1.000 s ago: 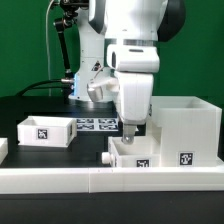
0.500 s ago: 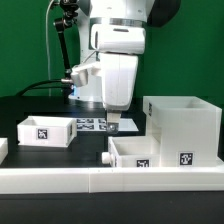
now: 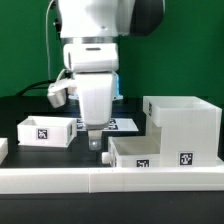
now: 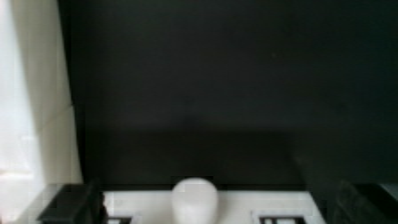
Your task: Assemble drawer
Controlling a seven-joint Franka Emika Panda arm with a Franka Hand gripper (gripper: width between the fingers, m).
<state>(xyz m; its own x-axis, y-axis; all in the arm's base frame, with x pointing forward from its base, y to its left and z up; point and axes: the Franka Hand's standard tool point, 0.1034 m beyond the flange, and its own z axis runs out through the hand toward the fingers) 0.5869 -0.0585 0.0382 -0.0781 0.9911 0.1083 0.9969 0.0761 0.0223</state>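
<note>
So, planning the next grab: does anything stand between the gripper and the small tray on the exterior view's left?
Nothing visible does. The gripper hangs apart from the left tray, with only bare black table between them.

housing (image 3: pixel 185 125): smooth white plastic, matt
tray (image 3: pixel 45 131): same smooth white plastic
table (image 3: pixel 50 158): black, matt
arm shell (image 3: pixel 95 40): white plastic, glossy

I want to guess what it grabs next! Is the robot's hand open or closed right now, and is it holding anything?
Hand: open, holding nothing; the wrist view shows its fingers spread wide apart.
</note>
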